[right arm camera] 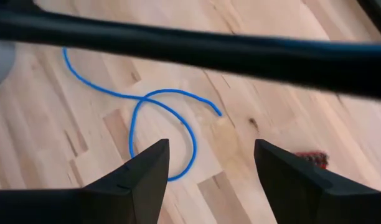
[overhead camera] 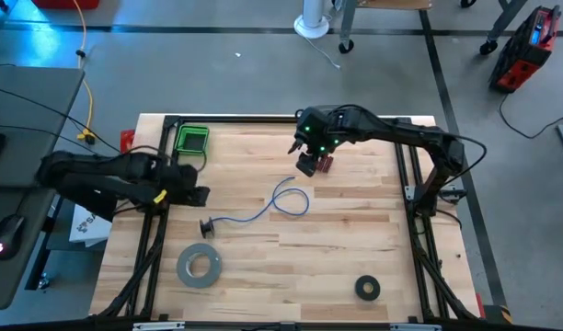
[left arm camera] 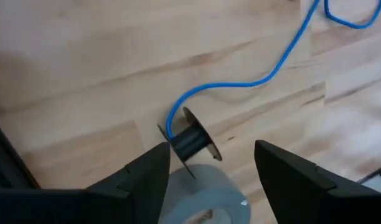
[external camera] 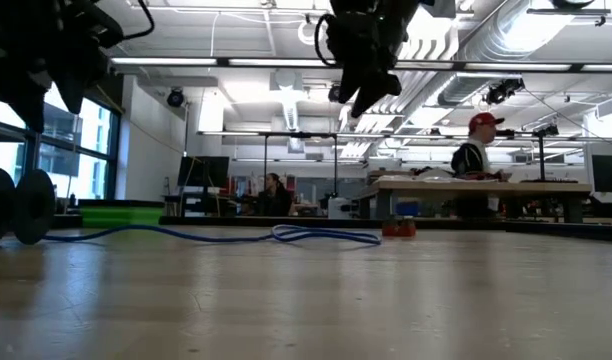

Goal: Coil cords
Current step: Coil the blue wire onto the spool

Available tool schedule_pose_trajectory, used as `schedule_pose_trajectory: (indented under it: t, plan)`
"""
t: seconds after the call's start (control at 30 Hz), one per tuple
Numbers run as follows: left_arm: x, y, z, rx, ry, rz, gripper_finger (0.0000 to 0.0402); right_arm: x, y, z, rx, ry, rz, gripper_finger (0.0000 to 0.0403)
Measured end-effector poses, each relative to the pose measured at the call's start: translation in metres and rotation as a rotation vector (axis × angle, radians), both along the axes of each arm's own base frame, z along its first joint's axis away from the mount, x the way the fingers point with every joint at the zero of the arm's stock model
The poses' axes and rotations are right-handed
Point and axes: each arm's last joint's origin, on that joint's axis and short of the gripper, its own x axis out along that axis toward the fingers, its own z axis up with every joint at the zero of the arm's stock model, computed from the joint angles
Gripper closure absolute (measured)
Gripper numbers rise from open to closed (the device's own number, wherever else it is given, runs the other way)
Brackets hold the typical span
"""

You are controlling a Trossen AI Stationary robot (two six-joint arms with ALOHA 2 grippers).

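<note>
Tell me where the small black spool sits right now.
In the high view the spool lies on the table's left half, just above the grey tape roll, at the blue cord's end, below the left gripper.

One camera looks straight down; one sits level at tabletop; both wrist cameras closely share the thin blue cord [left arm camera: 240, 84].

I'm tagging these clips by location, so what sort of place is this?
Probably an open workshop or robotics lab: a light wooden table in a black metal frame on a grey concrete floor, exposed ceiling ducts, and a long workbench with a person standing there.
</note>
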Motion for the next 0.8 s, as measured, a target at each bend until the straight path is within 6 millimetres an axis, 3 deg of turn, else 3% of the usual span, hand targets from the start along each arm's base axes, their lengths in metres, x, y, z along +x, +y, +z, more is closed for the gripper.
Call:
schedule_pose_trajectory:
  t: [0.3, 0.5, 0.8]
  plan:
    - [0.014, -0.047, -0.016, -0.014, 0.100, 0.134, 0.0190, 0.002, -0.002, -0.009, 0.009, 0.051, -0.072, 0.0177]
    - [0.020, -0.056, -0.025, 0.021, 0.129, 0.291, 0.0191, 0.004, -0.002, -0.009, -0.008, 0.039, -0.044, 0.0177]
    - [0.035, -0.077, -0.045, 0.033, 0.183, 0.370, 0.0191, 0.004, -0.002, -0.009, -0.011, 0.039, -0.024, 0.0177]
